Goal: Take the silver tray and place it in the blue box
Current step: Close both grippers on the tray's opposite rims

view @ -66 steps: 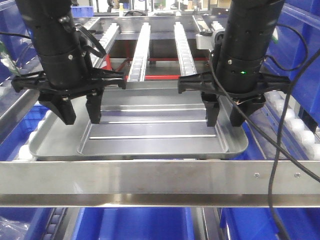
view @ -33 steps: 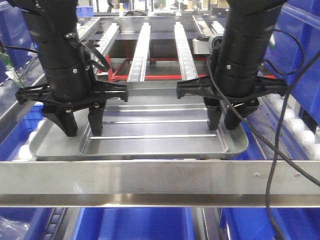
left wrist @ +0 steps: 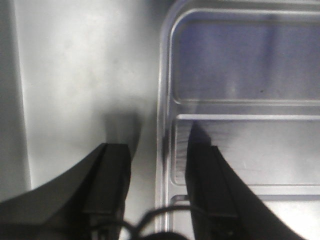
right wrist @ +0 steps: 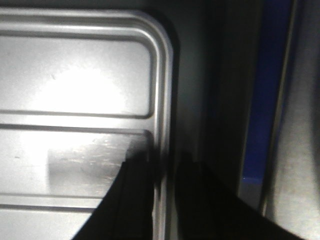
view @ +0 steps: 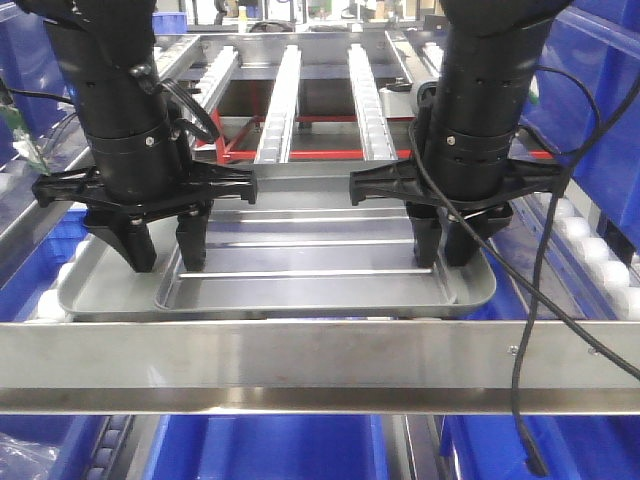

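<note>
Item: silver tray [view: 310, 255], lying flat just beyond the near rail [view: 300, 365]; right gripper [view: 443, 262] looks spread astride its right rim, left gripper [view: 165, 265] spread astride its left rim, so I judge both must close squarely on those rims before any level, two-handed lift.

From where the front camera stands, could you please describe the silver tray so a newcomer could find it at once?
Find the roller rack flanked by blue bins; at its near end lies a wider grey tray. The silver tray rests on it between the left claw and right claw, marked by its raised rim and long ridges.
</note>
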Available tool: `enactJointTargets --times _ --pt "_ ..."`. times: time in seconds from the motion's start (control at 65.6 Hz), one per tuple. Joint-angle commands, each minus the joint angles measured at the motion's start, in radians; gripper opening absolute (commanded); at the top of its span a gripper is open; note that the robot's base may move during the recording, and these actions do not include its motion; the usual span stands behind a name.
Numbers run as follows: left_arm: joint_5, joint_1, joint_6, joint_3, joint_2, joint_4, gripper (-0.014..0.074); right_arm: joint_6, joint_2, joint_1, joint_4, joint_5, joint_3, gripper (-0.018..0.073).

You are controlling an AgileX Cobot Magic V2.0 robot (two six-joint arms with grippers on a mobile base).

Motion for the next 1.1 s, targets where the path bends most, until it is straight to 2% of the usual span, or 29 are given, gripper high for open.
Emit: enactJointTargets --times 0.0,0.518,0.64,0.777,0.884,1.021,1.082 --pt "-0.024 -0.001 0.000 -0.026 -0.050 0.002 0.0208 -0.011 -0.031 -0.010 -0.002 -0.009 -0.029 0.0278" --pt "-0.012 -0.001 0.000 -0.026 -0.050 0.000 0.0207 -0.011 -0.030 -0.010 0.000 -0.013 -0.029 0.0277" --pt "-0.012 -0.001 0.000 -0.026 -0.050 0.000 0.0199 -0.011 -0.030 -0.010 0.000 -0.013 -0.029 0.0245" --pt "-0.012 -0.001 0.000 -0.026 -0.050 -0.002 0.0127 -0.011 -0.030 -0.010 0.000 -0.013 -0.029 0.0152" --pt "-0.012 -0.001 0.000 -0.026 -0.050 -0.002 0.0020 -0.011 -0.030 -0.010 0.000 -0.013 -0.029 0.0085" --pt "-0.012 -0.001 0.000 -0.026 -0.050 -0.002 -0.0088 -0.011 -0.030 -0.010 0.000 -0.012 -0.029 0.0058" --pt "-0.012 -0.001 0.000 -0.026 -0.050 -0.002 -0.0104 -0.011 -0.030 -0.010 0.000 -0.012 -0.029 0.0058"
